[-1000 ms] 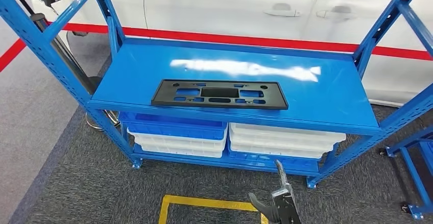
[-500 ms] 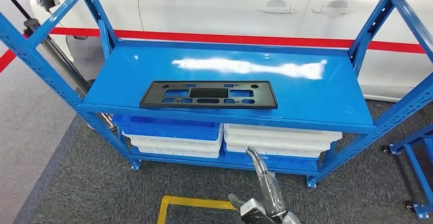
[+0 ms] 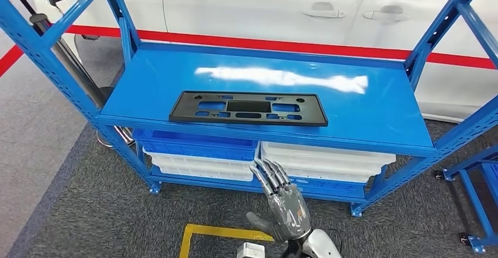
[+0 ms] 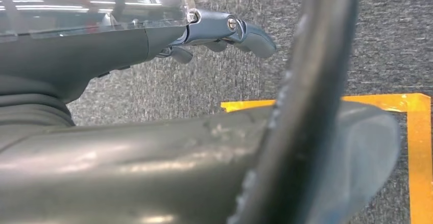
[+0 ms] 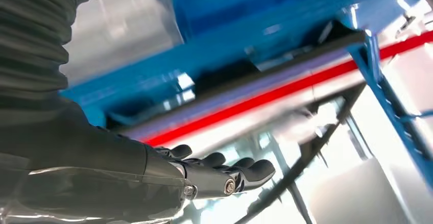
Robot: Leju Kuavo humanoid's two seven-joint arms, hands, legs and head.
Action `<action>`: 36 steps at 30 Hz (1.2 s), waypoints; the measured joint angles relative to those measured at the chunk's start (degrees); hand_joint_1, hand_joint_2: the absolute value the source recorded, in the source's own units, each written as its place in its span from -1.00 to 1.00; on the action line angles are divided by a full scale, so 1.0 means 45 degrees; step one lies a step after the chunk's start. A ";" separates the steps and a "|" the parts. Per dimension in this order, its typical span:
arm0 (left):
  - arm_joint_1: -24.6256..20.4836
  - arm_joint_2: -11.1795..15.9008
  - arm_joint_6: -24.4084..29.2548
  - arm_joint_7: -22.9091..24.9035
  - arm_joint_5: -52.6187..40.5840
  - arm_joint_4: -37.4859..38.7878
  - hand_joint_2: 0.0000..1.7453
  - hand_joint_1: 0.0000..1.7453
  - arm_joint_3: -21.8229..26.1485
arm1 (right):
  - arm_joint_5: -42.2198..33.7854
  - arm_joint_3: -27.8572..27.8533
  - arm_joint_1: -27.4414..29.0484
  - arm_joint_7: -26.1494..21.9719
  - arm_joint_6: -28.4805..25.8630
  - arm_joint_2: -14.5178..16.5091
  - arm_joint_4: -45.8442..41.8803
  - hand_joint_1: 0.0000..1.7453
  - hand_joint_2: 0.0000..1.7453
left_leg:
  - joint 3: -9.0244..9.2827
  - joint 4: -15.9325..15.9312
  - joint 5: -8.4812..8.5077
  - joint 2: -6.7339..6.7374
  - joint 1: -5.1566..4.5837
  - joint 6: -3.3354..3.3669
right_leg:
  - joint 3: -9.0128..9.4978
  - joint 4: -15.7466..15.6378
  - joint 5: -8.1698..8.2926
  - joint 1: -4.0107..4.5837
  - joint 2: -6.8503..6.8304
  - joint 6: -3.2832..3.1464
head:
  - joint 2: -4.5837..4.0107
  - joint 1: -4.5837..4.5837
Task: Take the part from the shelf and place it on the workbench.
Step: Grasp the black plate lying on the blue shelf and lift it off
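- Blue steel shelf [image 3: 376, 108] spans most of the head view, its glossy top deck carrying a white glare streak across the upper middle.
- White car body [image 3: 264, 5] with a red stripe runs along the top of the frame behind the shelf.
- Grey carpet [image 3: 88, 211] covers the floor at lower left, with a yellow taped outline [image 3: 217, 233] at bottom centre.
- Blue and white stacked bins [image 3: 202, 155] sit under the deck, left of centre; more white bins [image 3: 329, 161] lie to their right.
- Black flat part [image 3: 249, 108], a long rectangular plate with cut-outs, lies flat near the front edge of the deck, centre of frame, untouched.
- Right hand [image 3: 285, 202] rises at bottom centre, below the deck's front rail and in front of the bins, fingers extended and spread, holding nothing; the rail stands between it and the part.
- Left hand [image 4: 224, 32] shows in the left wrist view over carpet, fingers straight, nothing in its grasp.
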 joint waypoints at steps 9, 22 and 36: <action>-0.0194 0.0094 -0.0531 0.0079 -0.0764 0.0095 -1.00 -1.00 0.0011 | 0.3562 0.1004 -0.1323 0.1920 -0.0803 -0.0143 -0.0072 -1.00 1.00 | -0.0030 0.0126 -0.0134 -0.0034 -0.0075 -0.0063 | -0.0025 -0.0157 0.0539 0.0033 -0.0005 -0.0074 | 0.0000 -0.0001; -0.0382 0.0433 -0.1507 0.0231 -0.1527 0.0142 -1.00 -1.00 0.0017 | 0.6077 0.2048 -0.1954 0.3109 -0.1452 0.0672 0.0036 -1.00 1.00 | -0.1683 0.2591 -0.0390 0.0003 0.0000 -0.0652 | 0.1055 -0.0809 -0.0119 0.0011 0.0012 -0.0567 | 0.0000 -0.0004; -0.0396 0.0500 -0.1473 0.0256 -0.1643 0.0171 -1.00 -1.00 -0.0029 | 0.5978 0.1350 -0.1497 0.2135 -0.1552 0.1316 0.0286 -1.00 1.00 | 0.0231 0.0108 -0.0335 -0.0053 -0.0138 0.0206 | -0.1357 0.2686 -0.1026 0.0042 0.0001 -0.0052 | 0.0000 0.0000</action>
